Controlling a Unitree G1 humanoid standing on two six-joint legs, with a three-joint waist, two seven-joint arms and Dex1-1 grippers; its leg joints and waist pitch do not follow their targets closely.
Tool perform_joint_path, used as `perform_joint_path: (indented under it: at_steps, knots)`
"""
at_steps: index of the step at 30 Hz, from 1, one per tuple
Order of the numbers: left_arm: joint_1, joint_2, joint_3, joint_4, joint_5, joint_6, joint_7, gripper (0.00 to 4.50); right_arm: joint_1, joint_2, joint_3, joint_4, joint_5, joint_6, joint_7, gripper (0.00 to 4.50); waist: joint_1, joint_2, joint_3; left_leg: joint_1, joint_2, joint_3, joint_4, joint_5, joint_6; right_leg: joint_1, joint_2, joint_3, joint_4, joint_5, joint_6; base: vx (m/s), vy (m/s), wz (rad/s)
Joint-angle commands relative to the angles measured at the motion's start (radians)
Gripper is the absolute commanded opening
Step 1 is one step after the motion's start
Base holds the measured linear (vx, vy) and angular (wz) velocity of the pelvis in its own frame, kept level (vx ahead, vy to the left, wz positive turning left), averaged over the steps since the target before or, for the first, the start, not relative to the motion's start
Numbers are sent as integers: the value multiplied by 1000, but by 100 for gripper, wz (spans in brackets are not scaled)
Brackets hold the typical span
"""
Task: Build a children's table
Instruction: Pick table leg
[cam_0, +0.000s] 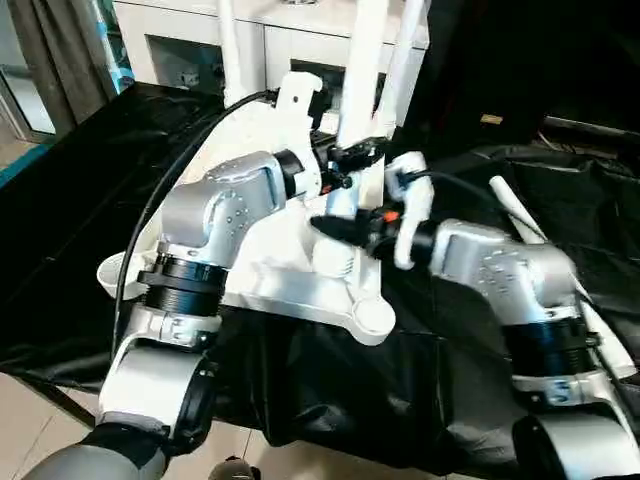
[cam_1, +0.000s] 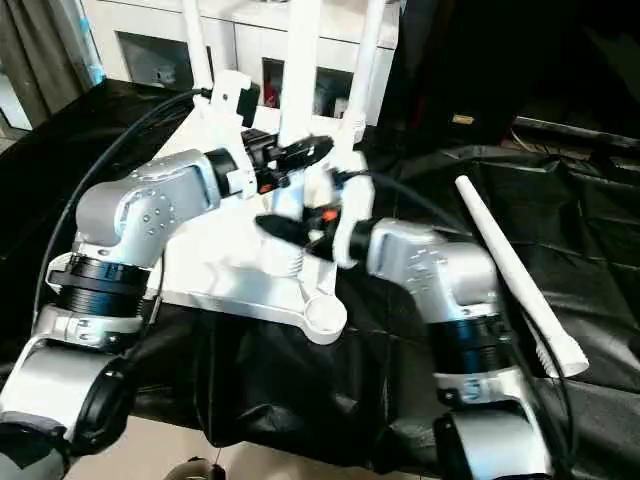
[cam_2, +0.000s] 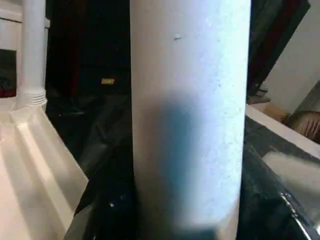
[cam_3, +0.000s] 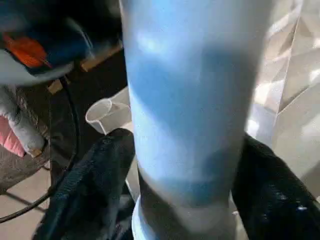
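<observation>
Silver forearms rise from the bottom edge, nearest of all; both reach to one upright white leg (cam_0: 360, 70) of the children's table (cam_0: 300, 285), which lies upside down on the black-draped tabletop (cam_0: 80, 210), ribbed underside up.

At left, an empty round corner socket (cam_0: 110, 272) sits at the near left corner of the white top; beyond it another white leg (cam_0: 228, 45) stands in a far socket; the left hand (cam_0: 345, 160) has its two black fingers on either side of the middle leg, clamped on it, and the left wrist view shows the tube (cam_2: 190, 110) pressed between the dark pads (cam_2: 107, 215).

Lower on the same leg, the right hand (cam_1: 290, 232) holds the tube just above its ridged base; in the right wrist view the black fingers (cam_3: 95, 185) lie against both sides of the leg (cam_3: 195, 100), gripping it; an orange patch (cam_1: 322, 216) shows on this hand.

An empty socket (cam_1: 325, 316) sits at the near right corner of the top; a third standing leg (cam_1: 368, 60) rises at the far right corner.

At right, a loose white leg (cam_1: 515, 285) lies slanted on the black cloth, apart from the top.

Behind stands a white cabinet (cam_0: 190, 45) with open compartments; what is in them I cannot tell; no writing can be read.
</observation>
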Motion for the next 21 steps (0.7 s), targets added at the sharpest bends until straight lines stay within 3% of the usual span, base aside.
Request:
perform_joint_path:
  at_steps: [1,8,10,12,13,17,20,21]
  knots:
    - [-12,-3,-1,-29,1,1,5,188,1,-2,7,-1,-13,-3,0,266,0,-1,-76,27,13,-8,-66,-158,-58,49,-38,27,-65,-78,-176,0,0,0]
    - [-5,2,4,-36,-3,5,5,188,13,-4,3,-13,2,-56,48,210,0,-1,-76,27,13,-8,-65,-156,-54,49,-38,27,-64,-64,-176,0,0,0]
    - [-2,10,-1,-35,2,-7,-9,244,21,-10,2,-29,13,-63,77,199,0,-1,-76,27,13,-8,-65,-156,-50,48,-37,27,-64,-68,-177,0,0,0]
    - [5,13,1,-39,-18,-6,-45,258,28,-18,3,-44,22,-66,103,197,2,-2,-75,27,13,-7,-66,-163,-44,50,-38,27,-67,-83,-175,0,0,0]
    - [17,16,32,-42,-70,-36,-120,261,59,-51,15,-99,57,-81,202,196,4,-3,-76,27,12,-7,-65,-160,-40,52,-38,27,-67,-77,-175,0,0,0]
    - [20,24,53,-37,-103,-47,-174,289,76,-73,25,-132,76,-78,247,195,4,-1,-76,26,12,-7,-63,-155,-28,51,-37,26,-63,-48,-195,0,0,0]
    - [56,90,51,-82,-215,-1,-429,289,112,-127,36,-209,127,-61,350,195,4,0,-74,27,12,-7,-65,-172,-27,52,-39,26,-66,-92,-198,0,0,0]
    - [61,100,47,-87,-226,9,-459,289,115,-133,35,-217,133,-60,361,194,3,4,-74,28,13,-8,-66,-175,-26,50,-37,26,-64,-90,-202,0,0,0]
